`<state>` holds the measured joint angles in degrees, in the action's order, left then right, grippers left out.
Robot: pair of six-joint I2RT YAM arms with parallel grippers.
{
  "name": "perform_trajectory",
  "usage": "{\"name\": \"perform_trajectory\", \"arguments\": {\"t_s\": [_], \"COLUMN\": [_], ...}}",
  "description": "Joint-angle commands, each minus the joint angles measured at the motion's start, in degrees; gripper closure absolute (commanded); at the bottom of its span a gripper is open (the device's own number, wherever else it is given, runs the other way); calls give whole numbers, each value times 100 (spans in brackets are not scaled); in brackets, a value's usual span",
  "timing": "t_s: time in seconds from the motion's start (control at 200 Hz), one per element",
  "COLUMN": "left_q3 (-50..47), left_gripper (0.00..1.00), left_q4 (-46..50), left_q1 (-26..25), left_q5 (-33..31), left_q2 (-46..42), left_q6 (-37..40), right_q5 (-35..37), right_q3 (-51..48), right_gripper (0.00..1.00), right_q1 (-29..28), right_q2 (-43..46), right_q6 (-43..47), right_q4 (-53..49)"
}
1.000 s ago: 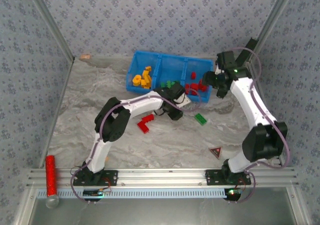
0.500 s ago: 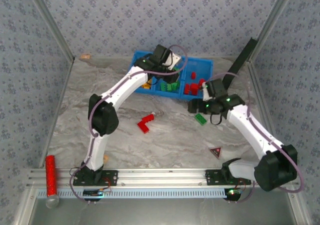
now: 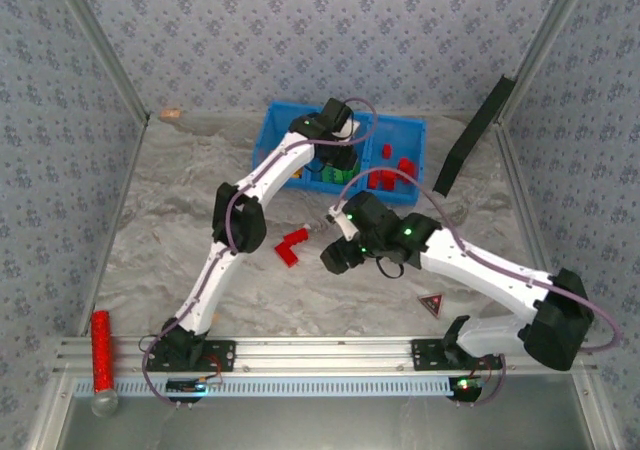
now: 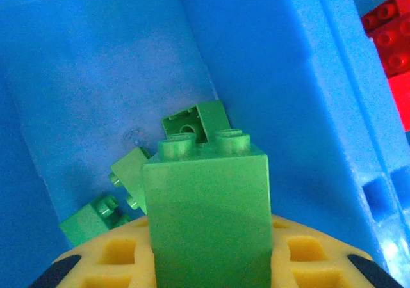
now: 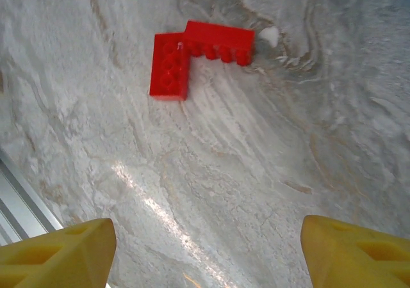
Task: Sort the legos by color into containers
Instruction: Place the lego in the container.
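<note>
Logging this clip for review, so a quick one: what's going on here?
Two arms are sorting lego bricks by color into a blue tray. The left gripper is shut on a green brick, holding it over the middle compartment, where other green bricks already lie. The right gripper hangs open above the table, with two red bricks lying in an L shape ahead of it, not yet picked up.

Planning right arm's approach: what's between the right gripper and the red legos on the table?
Nothing: in the right wrist view, the marbled table between the open right gripper and the red legos is bare.
</note>
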<state>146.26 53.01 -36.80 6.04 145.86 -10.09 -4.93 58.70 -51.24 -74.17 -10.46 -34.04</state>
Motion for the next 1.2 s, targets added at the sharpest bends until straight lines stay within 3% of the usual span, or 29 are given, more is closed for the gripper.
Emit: {"name": "perform_trajectory", "arguments": {"t_s": [0.0,0.23,0.475,0.585,0.755,1.194], "left_q3": [325,243,122,103,83,83], "left_gripper": [88,86,79,71,54,35], "left_q4": [267,552,583,605,610,696], "left_q1": [-1,-11,-12,-12,-12,15], "left_q5": [129,233,252,272,318,318], "left_q2": [154,340,267,216,34,-443], "left_q6": [-222,-231,-270,-310,-270,-190], "right_q5": [122,413,684,745,214,-261], "right_q3": [410,1151,1122,831,632,915], "right_gripper": [23,24,26,25,22,20], "right_q1": [-264,-644,-719,-713,-530,-161], "right_q2": [-460,-1240,-1380,-1364,-1476,-1928], "right_q6": [599,1320,2021,2500,3440,4959], "right_q4": [43,-380,-204,159,372,229]}}
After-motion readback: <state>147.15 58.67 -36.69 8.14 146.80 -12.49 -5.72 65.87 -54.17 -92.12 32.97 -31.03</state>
